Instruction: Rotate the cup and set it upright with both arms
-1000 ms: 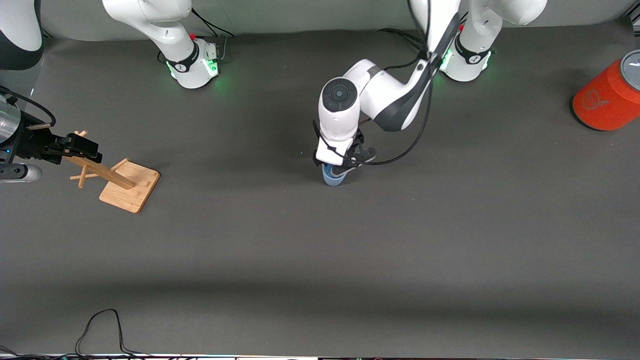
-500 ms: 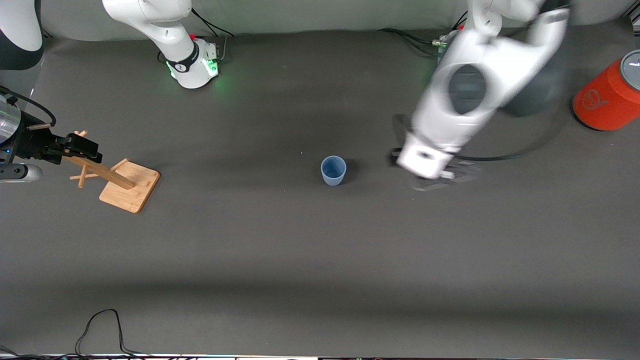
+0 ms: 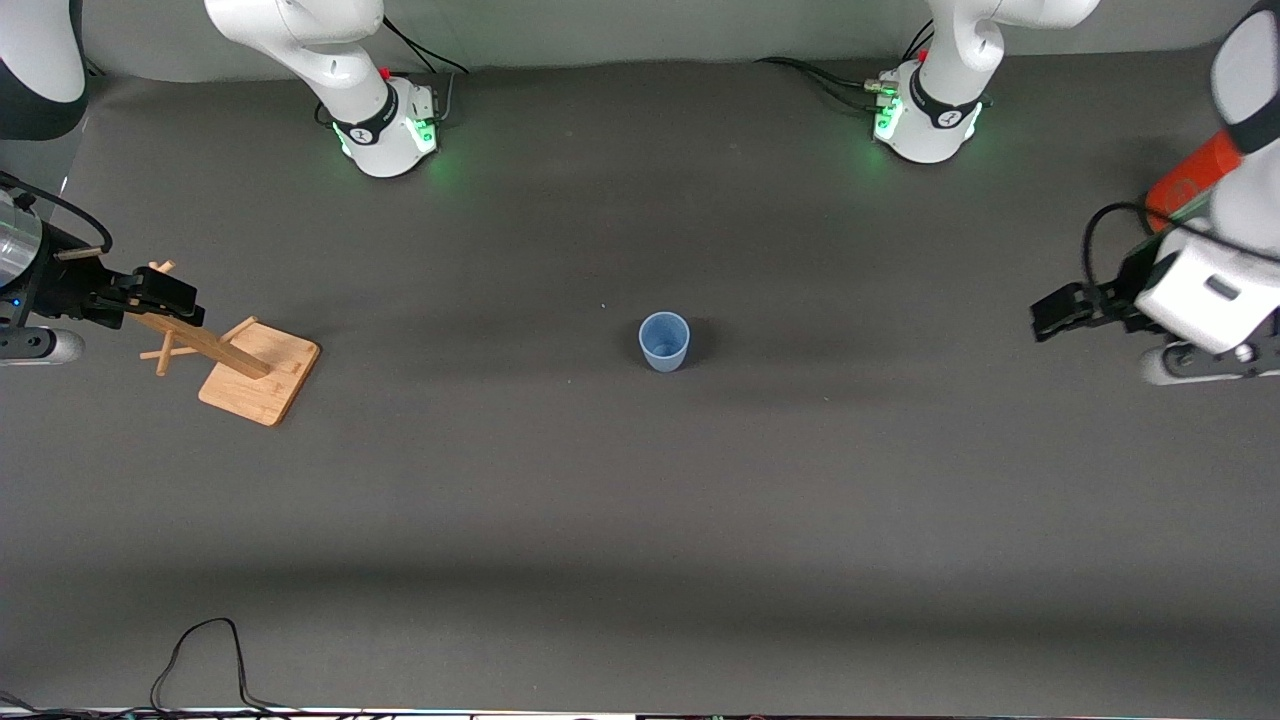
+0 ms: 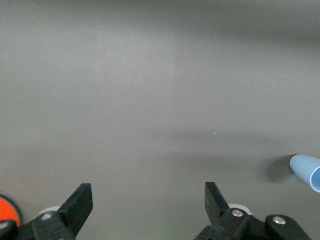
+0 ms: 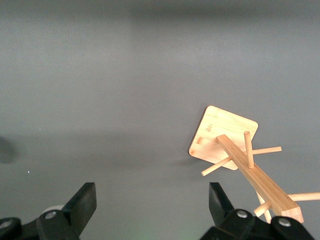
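Observation:
The pale-blue cup (image 3: 664,342) stands upright, mouth up, in the middle of the table, with nothing touching it. Its edge shows in the left wrist view (image 4: 306,171). My left gripper (image 3: 1058,312) is open and empty, above the table at the left arm's end, well apart from the cup; the left wrist view (image 4: 148,200) shows its jaws wide apart over bare mat. My right gripper (image 3: 160,293) is open and empty at the right arm's end, over the top of the wooden rack; its jaws stand wide apart in the right wrist view (image 5: 152,200).
A wooden peg rack (image 3: 258,372) on a square base stands at the right arm's end, also in the right wrist view (image 5: 225,137). The orange cylinder (image 3: 1185,178) stands at the left arm's end, mostly hidden by the left arm. A black cable (image 3: 205,650) lies at the table's near edge.
My left gripper let go of the cup and swung away toward the left arm's end of the table. The cup stays upright in place. The right arm has not moved.

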### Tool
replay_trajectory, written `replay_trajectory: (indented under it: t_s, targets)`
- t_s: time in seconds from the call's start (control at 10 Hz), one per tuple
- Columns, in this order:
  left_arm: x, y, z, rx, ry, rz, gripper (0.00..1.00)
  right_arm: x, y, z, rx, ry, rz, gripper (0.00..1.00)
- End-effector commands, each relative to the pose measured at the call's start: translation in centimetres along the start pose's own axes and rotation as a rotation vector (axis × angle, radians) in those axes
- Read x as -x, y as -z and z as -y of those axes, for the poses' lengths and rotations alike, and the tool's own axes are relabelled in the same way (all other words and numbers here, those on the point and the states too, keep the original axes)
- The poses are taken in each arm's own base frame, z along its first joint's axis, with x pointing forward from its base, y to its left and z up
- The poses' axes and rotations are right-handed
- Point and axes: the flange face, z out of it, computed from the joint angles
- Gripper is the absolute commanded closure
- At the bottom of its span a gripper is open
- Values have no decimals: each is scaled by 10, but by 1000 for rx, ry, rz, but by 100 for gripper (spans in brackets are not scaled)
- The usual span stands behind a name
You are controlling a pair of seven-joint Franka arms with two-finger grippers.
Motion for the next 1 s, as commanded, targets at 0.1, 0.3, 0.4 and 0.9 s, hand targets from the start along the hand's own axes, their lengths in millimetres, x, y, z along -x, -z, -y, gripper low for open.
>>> replay_trajectory:
  t_s: [0.1, 0.3, 0.4, 0.9]
  targets:
    - [43, 35, 56, -21, -32, -16, 0, 1, 2, 0, 15, 15, -14, 0]
    - [61, 34, 60, -19, -120, 60, 0, 1, 2, 0, 15, 15, -16, 0]
    - [61, 34, 53, -27, -136, 58, 0, 0, 1, 0, 15, 15, -14, 0]
    - [53, 24, 60, -19, -135, 53, 0, 1, 1, 0, 15, 15, -14, 0]
